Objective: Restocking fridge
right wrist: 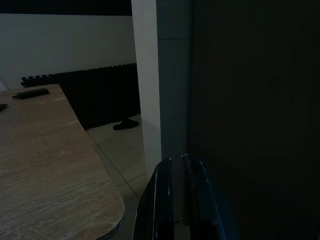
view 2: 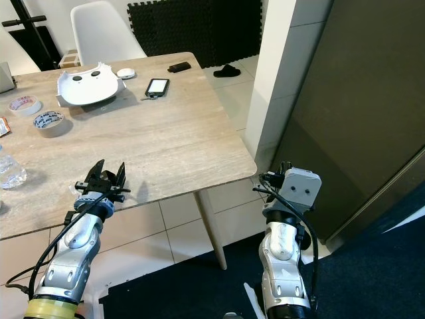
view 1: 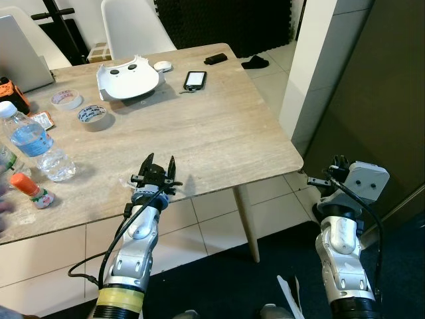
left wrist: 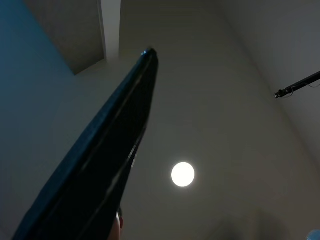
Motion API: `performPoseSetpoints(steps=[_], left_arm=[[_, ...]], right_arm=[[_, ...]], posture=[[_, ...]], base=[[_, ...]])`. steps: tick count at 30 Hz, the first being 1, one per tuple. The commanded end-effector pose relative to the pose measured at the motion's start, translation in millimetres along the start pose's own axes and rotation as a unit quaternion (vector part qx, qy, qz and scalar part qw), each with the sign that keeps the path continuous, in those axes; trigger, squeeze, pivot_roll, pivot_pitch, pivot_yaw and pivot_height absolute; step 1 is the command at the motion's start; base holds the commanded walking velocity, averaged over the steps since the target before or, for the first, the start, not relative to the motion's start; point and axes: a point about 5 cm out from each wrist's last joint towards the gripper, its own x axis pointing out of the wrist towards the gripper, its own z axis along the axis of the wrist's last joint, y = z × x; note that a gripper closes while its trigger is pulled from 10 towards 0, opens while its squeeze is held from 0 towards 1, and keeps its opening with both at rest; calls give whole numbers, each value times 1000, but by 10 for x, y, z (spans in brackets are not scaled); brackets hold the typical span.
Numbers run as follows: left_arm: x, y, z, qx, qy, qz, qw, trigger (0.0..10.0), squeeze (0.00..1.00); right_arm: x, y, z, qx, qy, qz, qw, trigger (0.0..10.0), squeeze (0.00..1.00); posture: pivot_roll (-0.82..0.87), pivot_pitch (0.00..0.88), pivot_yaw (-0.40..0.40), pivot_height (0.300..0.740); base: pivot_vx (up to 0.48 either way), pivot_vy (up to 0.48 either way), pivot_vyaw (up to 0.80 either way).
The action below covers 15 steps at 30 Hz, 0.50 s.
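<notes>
Here, left gripper hovers over the table front edge, jaws apart; water bottle stands on the table's left end. Right gripper near the fridge, jaws nearly together.

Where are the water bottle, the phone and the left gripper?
water bottle (view 1: pixel 36 145): left eye view, on its label.
phone (view 1: pixel 195 80): left eye view, middle of its screen.
left gripper (view 1: pixel 159 164): left eye view, midway between fingertips.

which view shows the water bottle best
The left eye view: the water bottle stands whole on the table near its left edge, white cap and blue label both clear. The right eye view catches just its lower part at the frame edge. The wrist views give nothing of it to make out.
</notes>
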Motion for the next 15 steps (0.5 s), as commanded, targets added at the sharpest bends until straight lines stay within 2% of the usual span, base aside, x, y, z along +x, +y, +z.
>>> performPoseSetpoints(steps=[1,15], left_arm=[[-10,-5,-19,0,7,1,1000,10000,0],[-3,-10,-15,0,7,1,1000,10000,0]], right_arm=[[-7,-19,-22,0,9,-4,1000,10000,0],[-2,-21,-25,0,10,-5,1000,10000,0]], posture=[[-22,99,27,740],[-23,98,27,740]], base=[[0,0,0],[0,0,0]])
